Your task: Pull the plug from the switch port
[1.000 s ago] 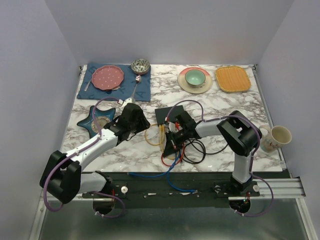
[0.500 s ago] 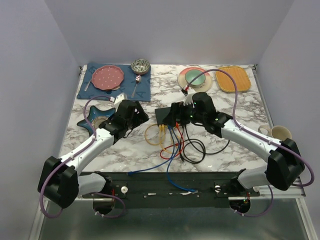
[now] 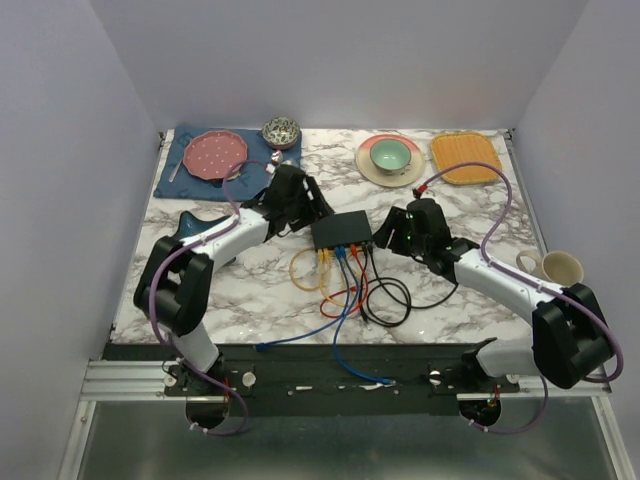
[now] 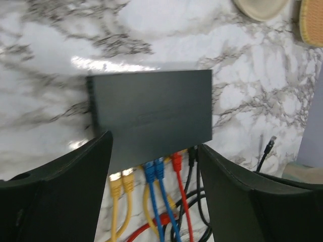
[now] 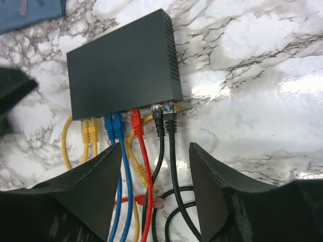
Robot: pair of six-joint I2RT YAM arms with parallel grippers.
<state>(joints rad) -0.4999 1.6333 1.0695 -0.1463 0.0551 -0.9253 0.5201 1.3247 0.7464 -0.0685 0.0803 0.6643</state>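
Finds the left gripper [image 3: 296,203] swung up from the near left to the left end of the switch [image 3: 342,231], fingers wide apart and empty. Finds the right gripper [image 3: 402,232] eased back to its right end, also spread, gripping nothing. Suggests bracing before a pull, none begun. Shows a flat matte-black box, vented side, mid-way across the glossy veined marble table [image 3: 240,300], with moulded yellow, blue, red and black plugs [image 5: 136,121] seated along its near edge.

Switch [image 4: 151,111] motion-blurred in left wrist view; red cable [image 5: 137,123] cut off by lower edge; port faces hidden behind plugs [image 5: 112,123].
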